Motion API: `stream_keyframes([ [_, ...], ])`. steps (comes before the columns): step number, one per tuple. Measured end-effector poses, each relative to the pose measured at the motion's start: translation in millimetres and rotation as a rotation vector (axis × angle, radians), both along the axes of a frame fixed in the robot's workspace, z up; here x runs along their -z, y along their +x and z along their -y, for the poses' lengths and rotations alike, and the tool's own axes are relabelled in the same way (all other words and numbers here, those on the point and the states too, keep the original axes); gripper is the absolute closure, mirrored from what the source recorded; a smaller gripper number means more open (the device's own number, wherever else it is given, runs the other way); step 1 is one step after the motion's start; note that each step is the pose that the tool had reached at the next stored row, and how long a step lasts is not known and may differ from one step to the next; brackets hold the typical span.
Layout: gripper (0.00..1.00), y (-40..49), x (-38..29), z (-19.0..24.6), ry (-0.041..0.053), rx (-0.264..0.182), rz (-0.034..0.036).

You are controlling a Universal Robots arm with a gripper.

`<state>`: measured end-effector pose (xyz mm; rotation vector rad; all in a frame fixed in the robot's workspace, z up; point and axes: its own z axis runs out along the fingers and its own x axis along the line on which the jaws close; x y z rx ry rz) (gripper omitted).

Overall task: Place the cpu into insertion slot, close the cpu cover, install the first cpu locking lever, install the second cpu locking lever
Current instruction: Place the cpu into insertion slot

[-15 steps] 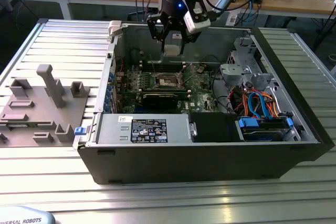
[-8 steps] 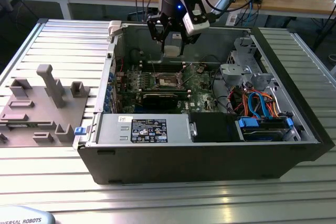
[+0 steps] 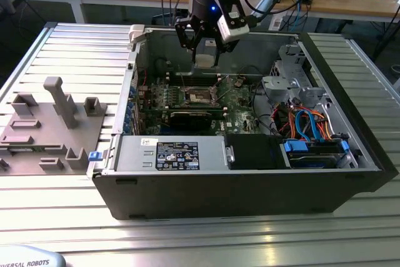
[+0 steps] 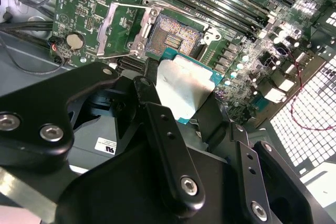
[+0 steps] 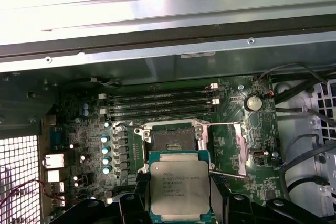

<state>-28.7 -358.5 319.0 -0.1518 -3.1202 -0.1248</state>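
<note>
Ribbed metal slats of the counter (image 3: 250,242) run along the near edge, and on them lies an open computer case (image 3: 350,173) with its side off. Near its front wall sits a grey power supply (image 3: 172,154) with a label, and on the exterior view's right a bundle of blue and orange cables (image 3: 309,123) loops beside a drive cage (image 3: 284,73). On the exterior view's left, outside the case, a grey fixture plate (image 3: 44,136) carries several upright holders.

At the far side of the case the gripper (image 3: 205,53) hangs down into the opening. Its black jaws are clamped on the cpu (image 3: 205,62), one on each of two opposite edges. In both wrist views the cpu (image 5: 178,190) (image 4: 184,85) shows its silvery-grey top and green border, lying roughly level between the jaws.

The chip is held above the green circuit board (image 5: 236,103), clear of it and not seated. The insertion slot (image 5: 170,139) (image 4: 176,34) (image 3: 199,95) lies just beyond it, uncovered, with its dark contact field showing inside the silvery rim. The cpu cover (image 5: 240,148) is swung open to one side of the slot. Thin wire levers run out from the slot towards it.

Long black memory slots (image 5: 163,103) lie on the far side of the slot, and a round coin battery (image 5: 253,102) sits near the board's corner.
</note>
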Motion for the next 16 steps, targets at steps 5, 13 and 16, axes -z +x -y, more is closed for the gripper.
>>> stream_keyframes([
  [5, 0.46, 0.0, 0.1, 0.0, 0.0, 0.004, 0.0],
  [13, 0.46, 0.0, 0.2, 0.0, -0.0028, 0.016, 0.0001],
  [16, 0.46, 0.0, 0.3, 0.0, -0.0032, 0.022, 0.0],
])
